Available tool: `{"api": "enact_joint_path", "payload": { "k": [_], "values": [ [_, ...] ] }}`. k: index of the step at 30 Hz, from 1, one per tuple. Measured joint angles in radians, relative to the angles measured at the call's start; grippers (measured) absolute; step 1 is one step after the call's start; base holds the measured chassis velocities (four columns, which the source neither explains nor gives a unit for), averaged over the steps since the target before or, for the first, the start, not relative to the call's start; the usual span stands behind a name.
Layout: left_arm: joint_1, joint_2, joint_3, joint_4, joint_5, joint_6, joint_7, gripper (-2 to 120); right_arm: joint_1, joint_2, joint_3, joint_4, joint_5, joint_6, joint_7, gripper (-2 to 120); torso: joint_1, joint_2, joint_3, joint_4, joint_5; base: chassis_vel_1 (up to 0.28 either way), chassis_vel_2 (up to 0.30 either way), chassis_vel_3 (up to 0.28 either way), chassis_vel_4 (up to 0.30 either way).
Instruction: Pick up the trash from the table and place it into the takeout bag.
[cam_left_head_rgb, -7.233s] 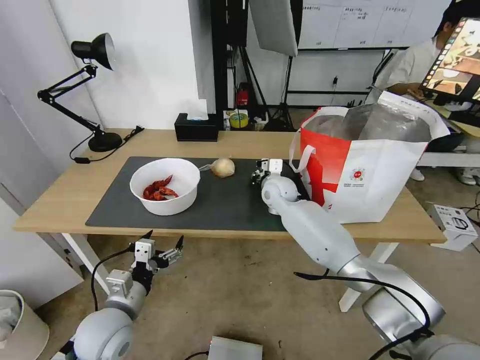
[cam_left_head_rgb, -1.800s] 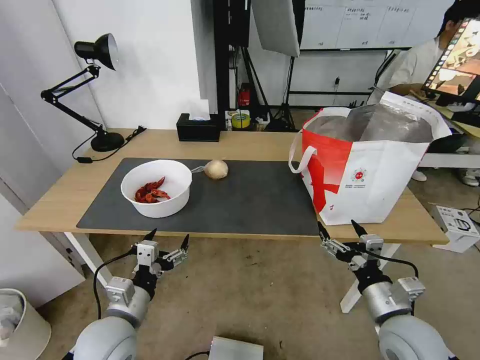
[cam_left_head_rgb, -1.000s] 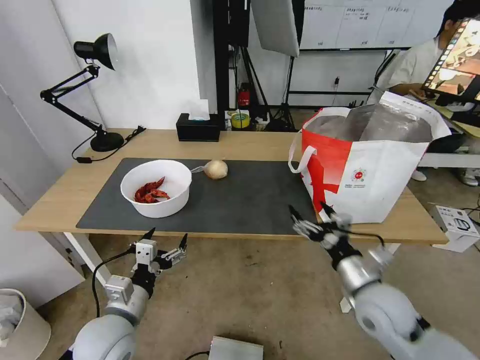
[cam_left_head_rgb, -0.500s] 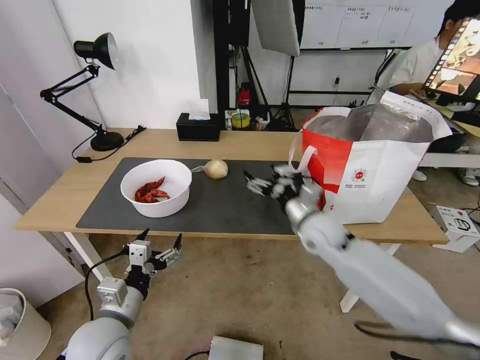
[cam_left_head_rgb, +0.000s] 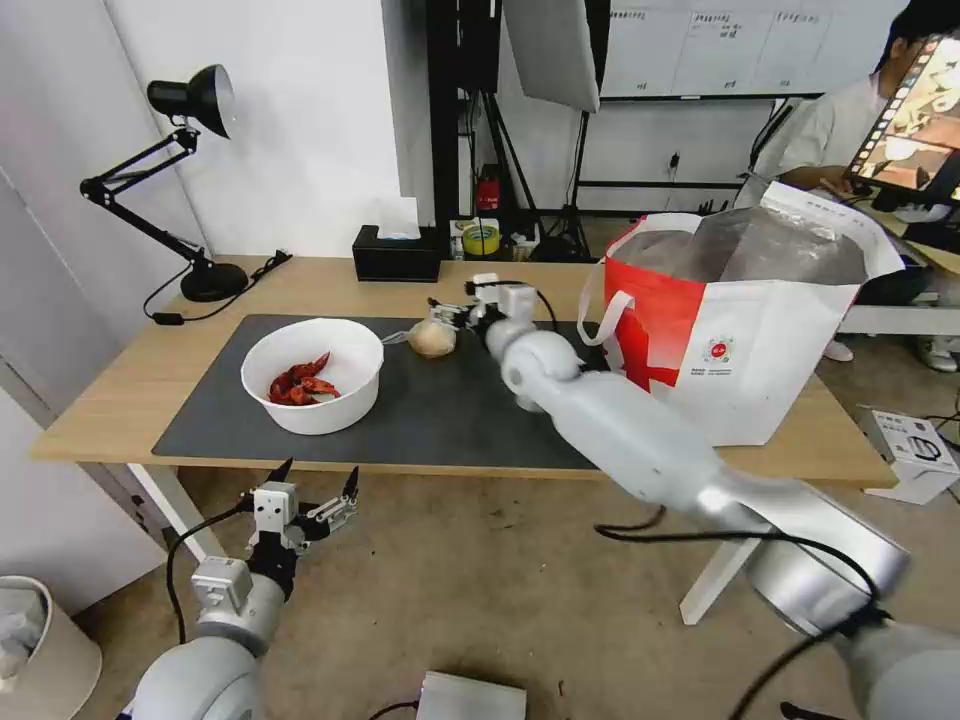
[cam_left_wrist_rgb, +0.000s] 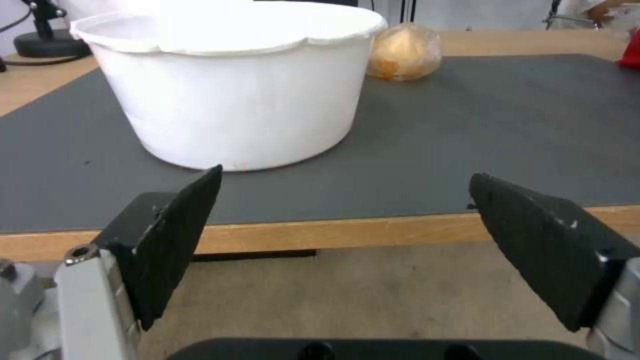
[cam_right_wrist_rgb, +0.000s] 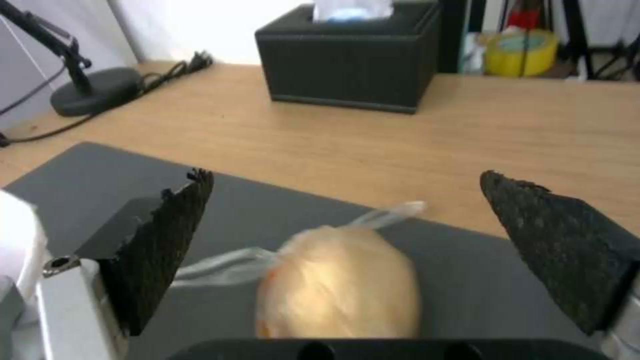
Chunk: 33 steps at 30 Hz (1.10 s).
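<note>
On the table (cam_left_head_rgb: 120, 400) lies a dark mat (cam_left_head_rgb: 470, 410) with the trash on it: a white bowl (cam_left_head_rgb: 312, 375) of red crayfish shells and a tan bag-wrapped lump (cam_left_head_rgb: 432, 340). My right gripper (cam_left_head_rgb: 452, 308) reaches over the mat and hangs open just above and behind the lump (cam_right_wrist_rgb: 340, 295), whose knotted tail points toward the bowl. The lump sits between and below the right gripper's (cam_right_wrist_rgb: 345, 176) fingers, untouched. The red-and-white takeout bag (cam_left_head_rgb: 740, 330) stands open at the table's right end. My left gripper (cam_left_head_rgb: 310, 492) waits open just in front of the table's front edge, facing the bowl (cam_left_wrist_rgb: 233, 90).
A black tissue box (cam_left_head_rgb: 395, 258) and a black desk lamp (cam_left_head_rgb: 190, 190) stand at the back of the table. A pale waste bin (cam_left_head_rgb: 40, 650) is on the floor at the left, a small white box (cam_left_head_rgb: 905, 450) at the right.
My right arm swung up from in front of the table's front edge, crossed the mat leftward and now hovers open at the tan lump. The left arm barely moved.
</note>
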<state>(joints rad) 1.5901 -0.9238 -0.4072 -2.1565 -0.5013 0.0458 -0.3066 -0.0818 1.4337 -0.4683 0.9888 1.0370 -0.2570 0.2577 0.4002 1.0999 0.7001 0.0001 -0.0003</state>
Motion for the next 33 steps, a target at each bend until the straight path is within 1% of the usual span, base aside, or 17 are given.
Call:
{"api": "enact_joint_path", "payload": {
  "k": [1,4,5,8,21,24,30,33],
  "values": [
    [0.000,0.000,0.000,0.000,0.000,0.000,0.000,100,0.000,0.000,0.000,0.000,0.000,0.000,0.000,100,0.000,0.000,0.000,0.0000,0.0000,0.000,0.000,0.000,0.000],
    [0.002,0.000,-0.003,-0.007,0.000,-0.002,0.000,100,0.036,0.074,0.022,-0.111,-0.007,-0.044,-0.013,100,0.000,0.000,0.000,0.0001,-0.0001,0.000,0.000,0.000,0.000],
    [0.002,0.000,-0.003,-0.007,0.000,-0.002,0.000,100,0.036,0.074,0.022,-0.111,-0.007,-0.044,-0.013,100,0.000,0.000,0.000,0.0001,-0.0001,0.000,0.000,0.000,0.000],
    [0.008,-0.002,-0.010,-0.012,0.000,-0.004,0.000,100,0.049,0.116,0.043,-0.187,-0.048,-0.078,-0.020,100,0.000,0.000,0.000,0.0000,0.0000,0.000,0.000,0.000,0.000],
    [0.013,0.008,-0.011,-0.026,-0.003,-0.019,0.007,100,0.042,0.141,0.033,-0.232,-0.095,-0.104,-0.042,100,0.000,0.000,0.000,-0.0001,0.0002,0.000,0.000,0.000,0.000],
    [0.022,0.003,-0.013,-0.023,-0.002,-0.024,0.018,100,0.042,0.141,0.025,-0.255,-0.131,-0.103,-0.060,100,0.000,0.000,0.000,-0.0001,0.0002,0.000,0.000,0.000,0.000],
    [0.027,0.001,-0.016,-0.024,-0.001,-0.029,0.027,100,0.042,0.140,0.024,-0.283,-0.144,-0.100,-0.087,100,0.000,0.000,0.000,-0.0002,0.0003,0.000,0.000,0.000,0.000],
    [0.027,0.001,-0.018,-0.026,-0.001,-0.029,0.027,100,0.049,0.140,0.023,-0.301,-0.144,-0.099,-0.121,100,0.000,0.000,0.000,-0.0002,0.0003,0.000,0.000,0.000,0.000]
  ]
}}
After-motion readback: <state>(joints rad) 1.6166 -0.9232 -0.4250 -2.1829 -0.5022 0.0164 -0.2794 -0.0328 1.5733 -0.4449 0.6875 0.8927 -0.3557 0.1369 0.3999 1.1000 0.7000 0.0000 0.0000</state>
